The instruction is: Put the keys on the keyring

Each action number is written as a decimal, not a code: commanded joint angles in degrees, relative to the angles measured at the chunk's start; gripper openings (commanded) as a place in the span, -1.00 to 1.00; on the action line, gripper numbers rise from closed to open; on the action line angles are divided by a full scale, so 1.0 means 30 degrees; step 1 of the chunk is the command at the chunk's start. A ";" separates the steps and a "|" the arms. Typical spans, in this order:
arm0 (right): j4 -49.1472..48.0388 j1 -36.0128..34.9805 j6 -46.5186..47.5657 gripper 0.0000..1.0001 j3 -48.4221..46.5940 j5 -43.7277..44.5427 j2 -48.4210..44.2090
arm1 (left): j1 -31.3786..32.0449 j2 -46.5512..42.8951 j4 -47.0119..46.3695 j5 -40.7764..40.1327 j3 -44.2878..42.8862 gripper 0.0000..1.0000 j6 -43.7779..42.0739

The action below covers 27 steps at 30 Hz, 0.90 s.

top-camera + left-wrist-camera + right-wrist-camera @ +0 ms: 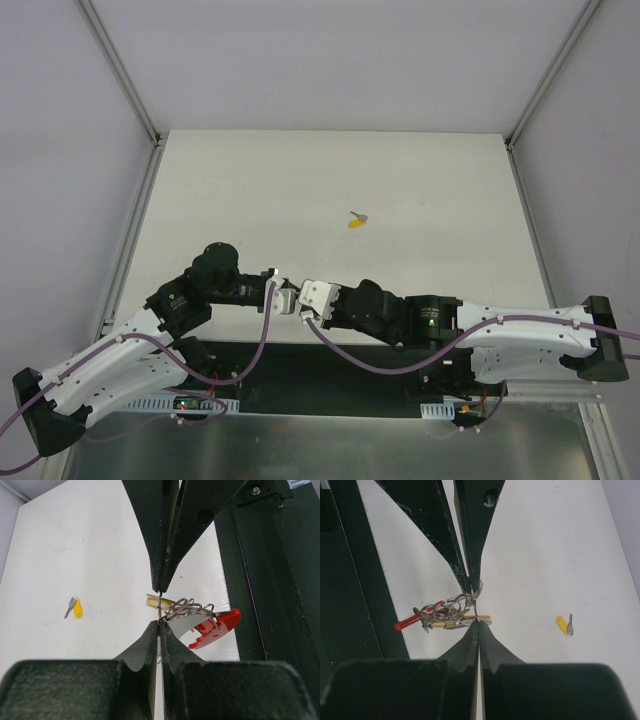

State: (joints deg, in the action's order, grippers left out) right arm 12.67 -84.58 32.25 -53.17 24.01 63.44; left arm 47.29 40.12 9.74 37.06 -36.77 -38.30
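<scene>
the left arm (120, 355) comes in from the near left corner and bends toward the middle. the left gripper (160, 627) is over the near edge of the white worktop (300, 170). its two fingers are pressed together, and they pinch a thin bit of wire that belongs to the keyring (187, 610).

the keyring is right there between the two arms, at the near edge of the worktop and a little left of the middle. it is a small bunch. it has a few shiny metal rings (445, 611) tangled together, a red loop (220, 622) that sticks out toward the near side, and a key with a yellow head (455, 625) lying in with the rings. the grippers hold the bunch up in the air, well above the worktop.

the right gripper (479, 624) points at the left gripper, tip to tip. its fingers are pressed together too, and they pinch the keyring where the yellow head ends. it is too small to tell if they hold the key or the wire.

a loose key (357, 221) lies flat farther back and a bit to the right, well apart from the bunch. its yellow head points to the near side.

the right arm (520, 335) stretches in from the near right corner.
</scene>
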 commanded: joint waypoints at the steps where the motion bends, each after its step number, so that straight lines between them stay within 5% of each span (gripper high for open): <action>1: -0.0443 0.0038 -0.0232 -0.98 -0.0998 0.0200 -0.0111 | 0.0146 -0.0043 -0.1136 0.0772 -0.0105 -1.00 0.0112; 27: -0.1145 0.0037 -0.0232 -0.98 -0.1614 -0.0650 0.0533 | 0.0175 0.0221 -0.1136 0.0743 -0.0281 -1.00 0.0668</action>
State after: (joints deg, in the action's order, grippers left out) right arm 13.69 -84.47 32.21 -54.41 23.53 64.40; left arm 47.27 40.53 9.89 37.01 -36.77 -37.39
